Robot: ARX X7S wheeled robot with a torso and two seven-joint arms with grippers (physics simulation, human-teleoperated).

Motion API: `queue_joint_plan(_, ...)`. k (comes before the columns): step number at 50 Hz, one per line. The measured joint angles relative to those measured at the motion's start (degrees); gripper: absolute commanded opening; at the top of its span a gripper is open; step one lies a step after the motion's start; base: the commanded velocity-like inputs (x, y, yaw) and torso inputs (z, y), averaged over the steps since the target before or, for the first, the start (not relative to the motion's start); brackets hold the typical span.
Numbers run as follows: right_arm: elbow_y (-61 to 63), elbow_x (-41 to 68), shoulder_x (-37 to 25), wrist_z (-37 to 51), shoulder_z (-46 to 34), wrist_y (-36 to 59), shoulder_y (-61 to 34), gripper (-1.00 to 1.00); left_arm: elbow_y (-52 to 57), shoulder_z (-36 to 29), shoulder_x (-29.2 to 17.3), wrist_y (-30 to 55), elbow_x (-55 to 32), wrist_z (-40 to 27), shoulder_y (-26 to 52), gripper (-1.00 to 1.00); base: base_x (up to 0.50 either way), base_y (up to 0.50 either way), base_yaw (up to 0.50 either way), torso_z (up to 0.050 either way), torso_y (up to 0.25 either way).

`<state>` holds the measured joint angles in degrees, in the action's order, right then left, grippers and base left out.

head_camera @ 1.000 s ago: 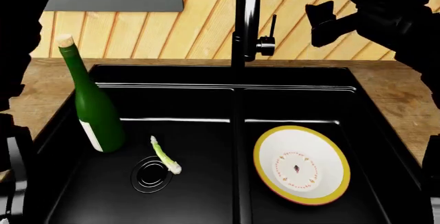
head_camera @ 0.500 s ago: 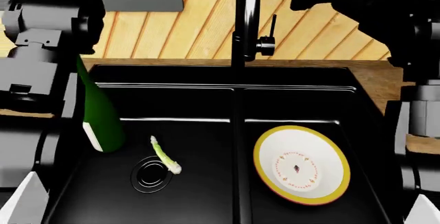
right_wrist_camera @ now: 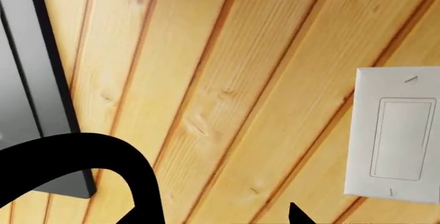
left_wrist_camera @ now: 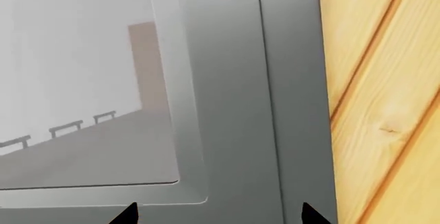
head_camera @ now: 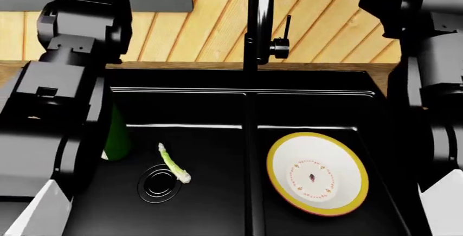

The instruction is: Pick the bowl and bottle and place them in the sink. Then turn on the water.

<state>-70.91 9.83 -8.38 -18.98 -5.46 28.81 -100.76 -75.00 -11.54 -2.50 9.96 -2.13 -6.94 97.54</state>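
**Both items in sink, arms lifted – faucet lever is next**

Bowl sits in the right basin of the sink, upright, near the front. Bottle stands in the left basin, now mostly hidden behind the left arm; only a strip of green shows. Earlier the whole bottle incl. cork was visible, so the change is the arm swinging in front, not the bottle moving, as far as I can tell. A small green stalk lies by the left drain.

Both arms have risen into the head view's sides. Right arm is up beside the faucet. Wrist cams now face the wall: left sees a grey panel frame, right sees wood planks and a white wall switch.

Jaws: only dark tips show at each wrist cam's edge, set apart w/ nothing between, so both look open.

Judgement: placing looks done; what's left is the water. Lever is untouched, no flow visible. Right arm seems the closer one for it.
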Motion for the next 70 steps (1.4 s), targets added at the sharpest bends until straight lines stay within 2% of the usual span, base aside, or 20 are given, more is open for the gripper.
queue_joint_plan(14,-3.0,-5.4,1.8,1.7,3.6,-2.0,-0.4,1.0,0.0,2.5,0.1,1.0,0.9,-0.7,1.7,1.0,0.0,0.0,0.0,0.0,0.0)
queue_joint_plan(32,-3.8,-8.9,3.0,3.0,4.2,-3.0,0.3,1.0,0.0,5.2,0.0,1.5,1.6,-0.9,2.0,1.0,0.0,0.0,0.0,0.0,0.0)
queue_joint_plan(70,-4.0,-9.4,3.5,3.7,5.1,-2.6,1.0,1.0,0.0,5.9,0.2,3.0,2.2,0.3,2.2,1.0,0.0,0.0,0.0,0.0,-0.096)
